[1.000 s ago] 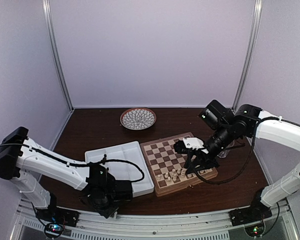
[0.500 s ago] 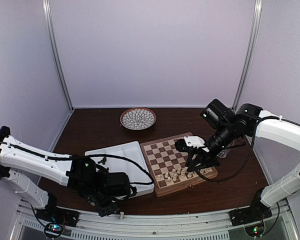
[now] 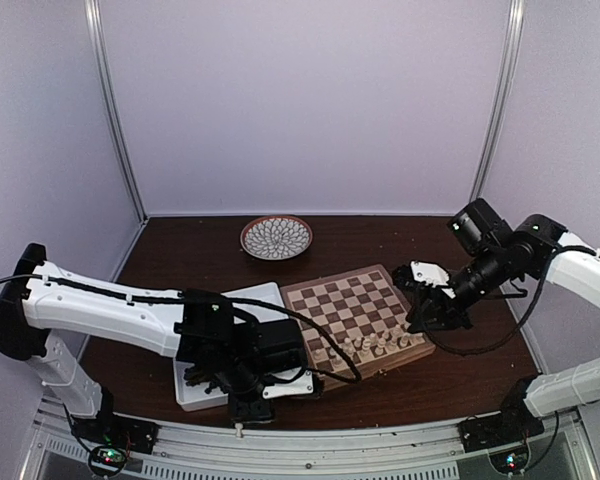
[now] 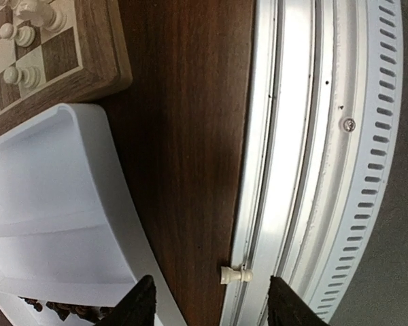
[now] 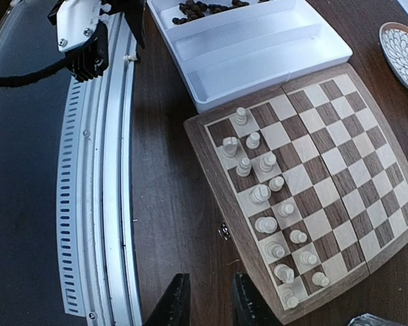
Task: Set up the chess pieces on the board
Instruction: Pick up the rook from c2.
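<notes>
The board (image 3: 355, 315) lies at centre right, with several cream-white chess pieces (image 3: 368, 346) in its two near rows. One white pawn (image 4: 235, 274) lies on its side where the table's near edge meets the metal rail (image 4: 292, 170); it shows as well from above (image 3: 240, 432). My left gripper (image 4: 211, 291) hangs open right over it, a finger on each side, not touching. My right gripper (image 5: 205, 299) hovers over bare table beside the board's (image 5: 340, 136) near edge, its fingers slightly apart with nothing between them. Dark pieces (image 5: 204, 8) lie in the white tray (image 5: 258, 47).
The white tray (image 3: 185, 395) sits left of the board, largely covered by my left arm. A round patterned plate (image 3: 276, 237) stands at the back. The slotted metal rail runs along the near table edge. White walls close off the sides.
My left gripper has opened over the white pawn, which still lies at the rail; the left arm swung right over the tray. My right arm pulled back to the right off the board.
</notes>
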You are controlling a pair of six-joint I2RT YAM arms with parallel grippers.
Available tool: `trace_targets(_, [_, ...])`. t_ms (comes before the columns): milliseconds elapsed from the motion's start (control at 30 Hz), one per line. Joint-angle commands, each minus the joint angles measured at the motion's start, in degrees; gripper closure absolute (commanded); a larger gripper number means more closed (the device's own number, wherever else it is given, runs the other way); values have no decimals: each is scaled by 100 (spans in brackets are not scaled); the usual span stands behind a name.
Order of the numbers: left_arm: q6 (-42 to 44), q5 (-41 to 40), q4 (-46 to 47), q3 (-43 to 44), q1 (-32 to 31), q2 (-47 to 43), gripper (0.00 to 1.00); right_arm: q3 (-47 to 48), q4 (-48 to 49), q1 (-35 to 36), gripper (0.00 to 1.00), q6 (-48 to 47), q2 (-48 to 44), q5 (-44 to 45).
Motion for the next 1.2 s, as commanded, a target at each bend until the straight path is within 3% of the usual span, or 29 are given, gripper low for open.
trace_targets(0, [893,466,-411,152,172,169,45,-277,101,-457,75,172,-409,-191])
trace_targets(200, [1458,-24,-664,-352,273,-268,46,-607,433,-836,73,339,-687,-542])
trace_targets(433, [2327,32,-88,-882,271,-960,44,-787,669,-893,71,374,-726,-588])
trace_targets(567, [2706,-4,-42,-809,281,-682,40,-902,758,-969,69,401,-811,-596])
trace_targets(667, [2992,118,-215,-721,301,-358,43,-978,818,-1056,68,400,-907,-581])
trace_targets(967, [3312,537,386,-1192,459,-500,50,-1083,940,-1212,64,419,-953,-526])
trace_targets(1167, [3570,62,502,-1101,455,-221,52,-1084,980,-1223,63,428,-879,-558])
